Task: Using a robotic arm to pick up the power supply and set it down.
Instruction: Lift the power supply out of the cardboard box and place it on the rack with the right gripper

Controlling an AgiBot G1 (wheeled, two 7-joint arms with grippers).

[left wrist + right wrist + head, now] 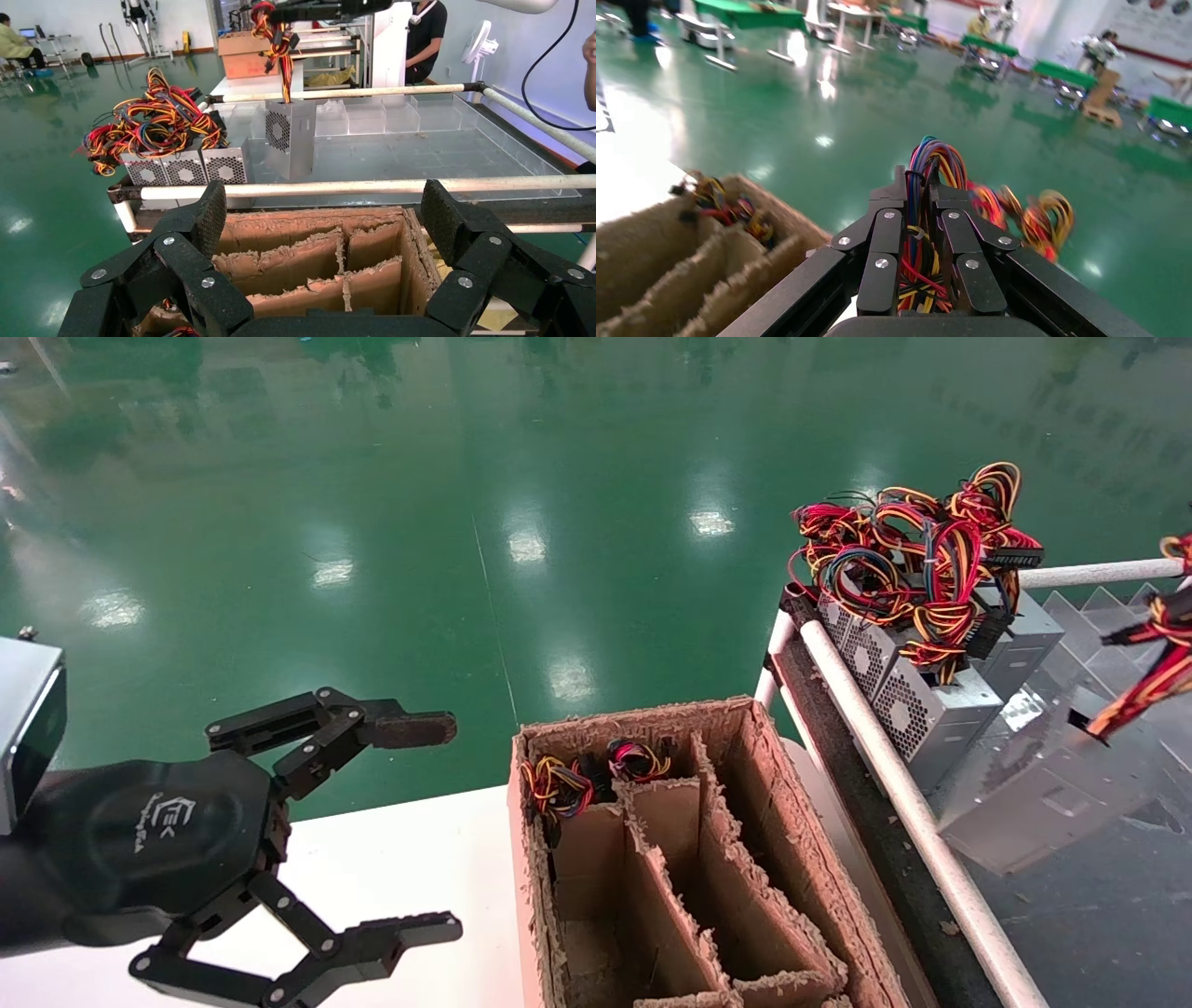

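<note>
My right gripper [921, 181] is shut on a bundle of red, yellow, blue and black wires [914, 242]. In the left wrist view that gripper [273, 14] is high up, and the grey power supply [289, 137] hangs upright from the wires [281, 53] over the rack's clear tray. The head view has the power supply [1043, 794] blurred at the right, below its wires [1150, 677]. My left gripper [438, 826] stands open and empty at the near left, beside the cardboard box [745, 822]. Its fingers [211, 210] frame the box.
The cardboard box [309, 228] has frayed dividers, and its far-left slots hold wire bundles [559, 784]. Several grey power supplies [931, 710] with tangled wires [922, 542] sit on the rack behind a white tube rail [894, 756]. The box rests on a white table [391, 859].
</note>
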